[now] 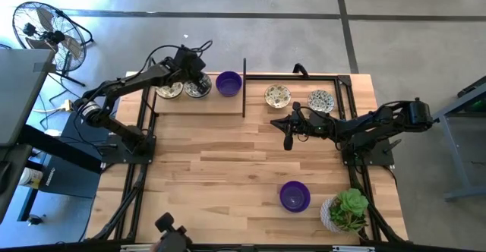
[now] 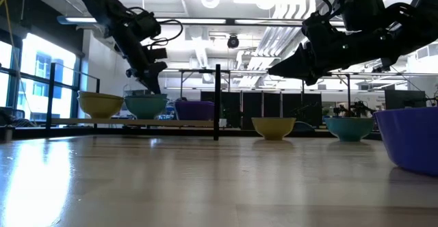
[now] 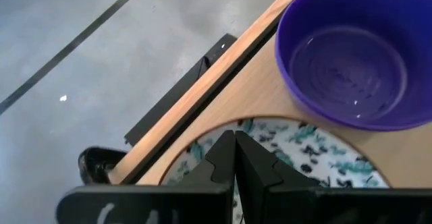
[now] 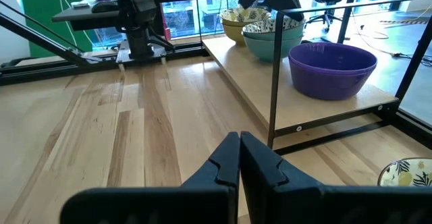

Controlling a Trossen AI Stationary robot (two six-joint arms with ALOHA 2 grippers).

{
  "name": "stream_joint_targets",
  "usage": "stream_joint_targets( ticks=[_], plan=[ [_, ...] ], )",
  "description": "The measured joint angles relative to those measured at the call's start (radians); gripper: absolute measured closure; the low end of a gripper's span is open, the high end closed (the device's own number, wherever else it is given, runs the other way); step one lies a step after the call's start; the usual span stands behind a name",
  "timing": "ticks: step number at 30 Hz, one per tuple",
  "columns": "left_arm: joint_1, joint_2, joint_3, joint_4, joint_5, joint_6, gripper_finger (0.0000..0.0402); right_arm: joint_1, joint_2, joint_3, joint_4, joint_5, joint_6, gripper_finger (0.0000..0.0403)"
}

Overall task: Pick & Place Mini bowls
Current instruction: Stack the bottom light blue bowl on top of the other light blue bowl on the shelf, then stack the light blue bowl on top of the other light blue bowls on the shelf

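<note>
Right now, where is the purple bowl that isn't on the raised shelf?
In the high view the lone purple bowl sits on the table's near right part, just left of the potted green plant, apart from both arms.

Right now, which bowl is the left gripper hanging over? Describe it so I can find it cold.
Start at the raised wooden shelf along the table's far left edge. Three bowls sit there in a row; the left gripper, fingers shut, hangs over the middle bowl. It is cream-white with a greenish speckled pattern, sitting right beside the solid purple bowl near the black upright post.
</note>
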Motion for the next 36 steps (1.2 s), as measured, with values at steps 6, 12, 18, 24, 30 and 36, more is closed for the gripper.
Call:
stream_joint_targets(
  ticks=[6, 12, 18, 24, 30, 36],
  plan=[
    [0.0, 0.029, 0.0, 0.033, 0.014, 0.015, 0.0401, 0.0, 0.0, 0.0, 0.0, 0.0, 0.0, 0.0402],
    [0.0, 0.062, 0.0, 0.068, 0.018, 0.025, 0.0401, 0.0, 0.0, 0.0, 0.0, 0.0, 0.0, 0.0402],
    [-0.008, 0.023, 0.0, 0.072, 0.034, 0.03, 0.0401, 0.0, 0.0, 0.0, 0.0, 0.0, 0.0, 0.0402],
    [-0.039, -0.08, 0.0, 0.082, 0.124, 0.009, 0.0401, 0.0, 0.0, 0.0, 0.0, 0.0, 0.0, 0.0402],
    [-0.122, -0.182, -0.101, 0.257, 0.188, -0.034, 0.0401, 0.0, 0.0, 0.0, 0.0, 0.0, 0.0, 0.0402],
    [-0.185, -0.276, -0.302, 0.556, 0.189, -0.138, 0.0401, 0.0, 0.0, 0.0, 0.008, 0.0, 0.0, 0.0402]
  ],
)
